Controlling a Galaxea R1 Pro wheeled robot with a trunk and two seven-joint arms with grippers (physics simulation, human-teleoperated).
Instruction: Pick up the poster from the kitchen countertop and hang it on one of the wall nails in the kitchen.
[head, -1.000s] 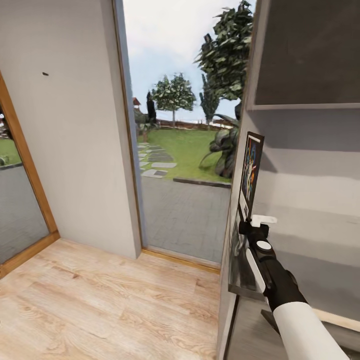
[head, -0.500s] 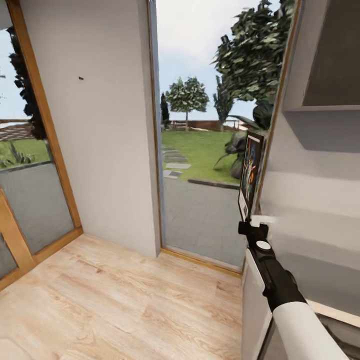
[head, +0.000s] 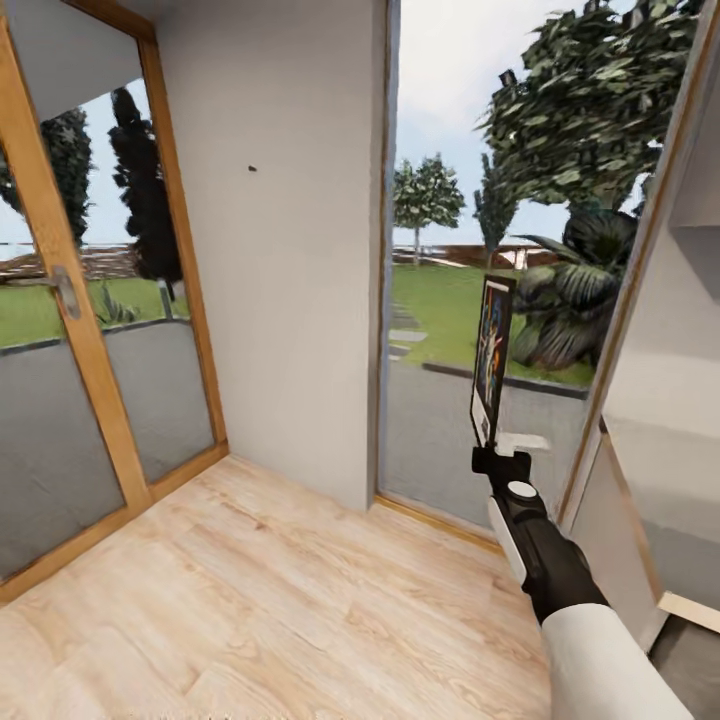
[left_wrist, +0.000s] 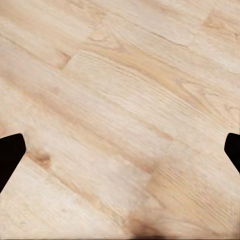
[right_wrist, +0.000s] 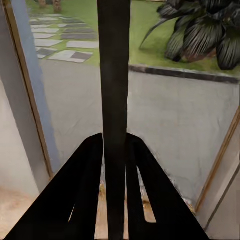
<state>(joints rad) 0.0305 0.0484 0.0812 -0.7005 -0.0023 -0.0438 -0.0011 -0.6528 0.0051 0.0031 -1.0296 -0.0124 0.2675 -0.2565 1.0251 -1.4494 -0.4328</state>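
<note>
Poster carried upright toward the nail wall

Taking the plain light-grey wall panel (head: 290, 300) as landmark: to its left stands a wooden-framed glass door (head: 70, 330); high on the panel itself sits a tiny dark wall nail (head: 252, 167), the likely hanging spot. To its right, before the garden window, the right gripper (head: 487, 450) has its jaws closed tight on the bottom edge of the thin black-framed poster (head: 492, 360), held vertical and edge-on, probably so it travels ready to hang. No writing on it is legible. The left gripper (left_wrist: 120, 150) hangs over pale wooden floorboards (left_wrist: 120, 100), jaws spread wide, holding nothing.
</note>
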